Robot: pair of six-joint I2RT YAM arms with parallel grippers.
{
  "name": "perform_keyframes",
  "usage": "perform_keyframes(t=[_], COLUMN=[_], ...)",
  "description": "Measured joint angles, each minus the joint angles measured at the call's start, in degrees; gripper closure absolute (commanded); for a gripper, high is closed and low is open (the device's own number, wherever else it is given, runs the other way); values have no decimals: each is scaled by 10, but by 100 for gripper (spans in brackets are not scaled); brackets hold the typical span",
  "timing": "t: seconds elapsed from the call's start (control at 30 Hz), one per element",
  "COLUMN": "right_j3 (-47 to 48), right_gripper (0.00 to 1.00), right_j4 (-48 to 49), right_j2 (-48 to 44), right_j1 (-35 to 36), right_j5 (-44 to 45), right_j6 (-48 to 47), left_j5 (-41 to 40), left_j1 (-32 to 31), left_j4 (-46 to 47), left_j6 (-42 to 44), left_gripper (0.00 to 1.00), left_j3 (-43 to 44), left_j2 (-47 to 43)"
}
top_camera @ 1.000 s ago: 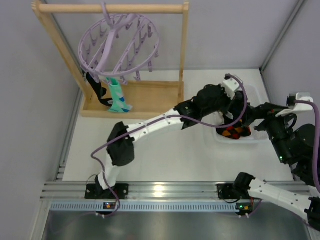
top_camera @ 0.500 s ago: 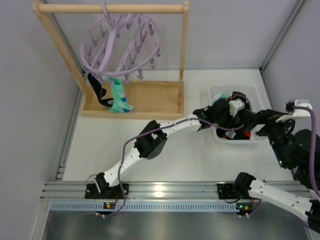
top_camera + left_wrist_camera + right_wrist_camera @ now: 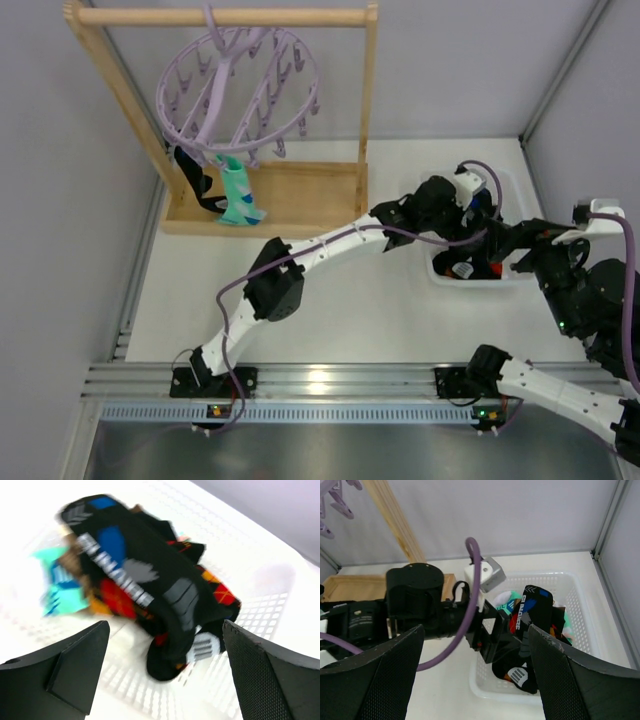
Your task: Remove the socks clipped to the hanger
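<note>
Left claw [image 3: 165, 625], spread wide and empty above the basket [image 3: 560, 575]; clipped socks [image 3: 228, 192] hang lengthwise down from the hanger [image 3: 240, 90], well off to its left, nearer this arm; right claw [image 3: 476, 630] likewise open.

Pale grey walls [image 3: 450, 70] enclose a white tabletop [image 3: 330, 310]. A light wooden rack [image 3: 300, 195] stands far left; a silver slotted aluminium rail [image 3: 380, 385] spans the near edge, seemingly glinting.
</note>
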Motion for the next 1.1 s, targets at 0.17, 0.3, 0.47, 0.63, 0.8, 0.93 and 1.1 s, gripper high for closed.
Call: perform_keyframes(t=[0.17,0.3,0.47,0.63,0.8,0.93,1.1], right_j3=[-7,-24,-48,-57,-63,-63,-63], right_gripper=[17,11,8,7,7,8,8], right_j4=[4,11,42,86,135,161,175], right_j2=[0,0,13,80,157,205,224], right_j1=[0,0,0,-1,-28,-60,-73], right_j5=[0,0,-2,-19,-92,-157,-213], right_j6=[1,2,3,3,5,5,5], left_j5=[-90,-188,-339,-484,-648,-693,-693], left_j1=[0,-1,-8,-17,-19,20,155], left_j4=[-7,-9,-6,-14,-18,-17,3], left_j6=[-6,-10,-35,-85,-125,-145,-158], left_gripper=[2,2,2,1,2,2,2], left_j3=[-117,-255,-471,-652,-733,-735,-735], left_j2=[-110,-233,-441,-645,-739,-691,-592])
